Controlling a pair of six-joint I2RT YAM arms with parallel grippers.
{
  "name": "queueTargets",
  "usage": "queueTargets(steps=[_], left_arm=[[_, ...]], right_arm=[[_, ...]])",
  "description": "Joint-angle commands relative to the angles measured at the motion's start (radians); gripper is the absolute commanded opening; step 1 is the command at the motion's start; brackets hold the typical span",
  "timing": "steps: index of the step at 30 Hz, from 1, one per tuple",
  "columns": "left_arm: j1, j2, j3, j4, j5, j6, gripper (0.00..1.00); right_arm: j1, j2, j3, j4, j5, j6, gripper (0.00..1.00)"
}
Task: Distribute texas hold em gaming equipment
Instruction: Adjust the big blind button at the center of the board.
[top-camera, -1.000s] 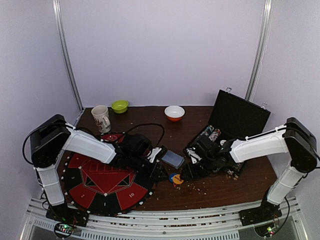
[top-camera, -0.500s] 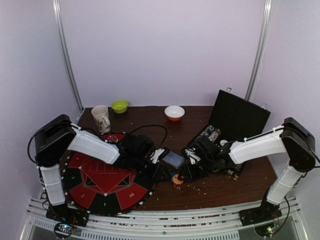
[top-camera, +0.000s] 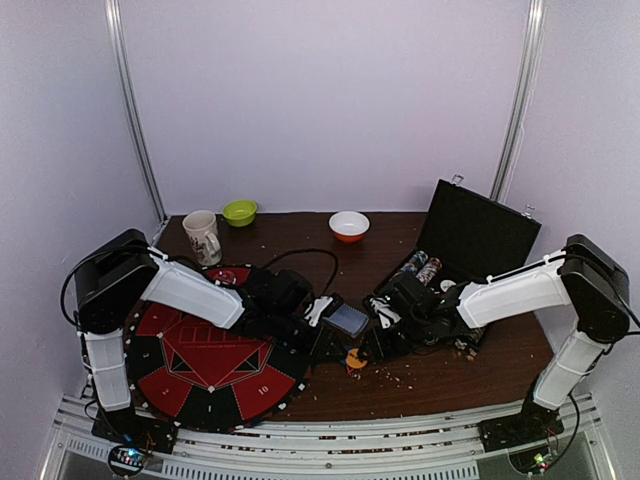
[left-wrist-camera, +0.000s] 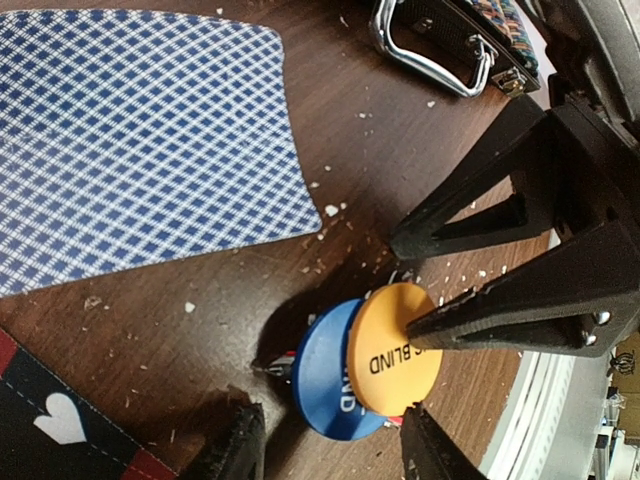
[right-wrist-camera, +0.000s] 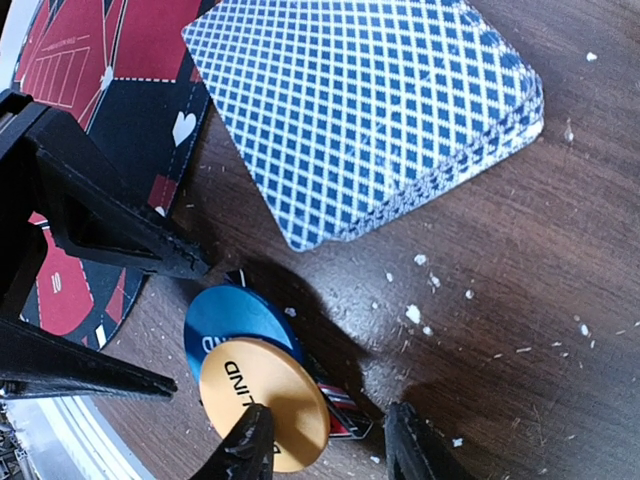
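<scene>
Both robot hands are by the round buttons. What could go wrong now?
The left gripper and right gripper both crowd the same spot, so their fingers might bump. The orange button lies partly on the blue button, so one grab could drag or flick both. The card deck is close and might get nudged.

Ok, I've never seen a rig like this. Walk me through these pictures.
Two robot arms, the left arm and the right arm, are bolted at the near edge of a table. The wide picture looks down from above and behind them. The other two come from a camera on each wrist. On the table lie a red-black mat, a deck of blue-backed cards, an open black case, a mug, a green bowl and an orange bowl. The left tool and right tool, jaws apart, meet at a blue button partly under an orange button. Neither seems to hold anything.
</scene>
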Motion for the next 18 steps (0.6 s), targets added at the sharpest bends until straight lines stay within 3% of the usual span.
queueTargets(steps=[1, 18], left_arm=[[-0.009, 0.025, 0.013, -0.006, -0.021, 0.006, 0.49], [-0.01, 0.043, 0.001, 0.015, -0.021, -0.014, 0.47]], right_arm=[[-0.003, -0.007, -0.034, -0.077, 0.047, -0.014, 0.39], [-0.01, -0.035, -0.032, -0.054, -0.016, -0.014, 0.37]])
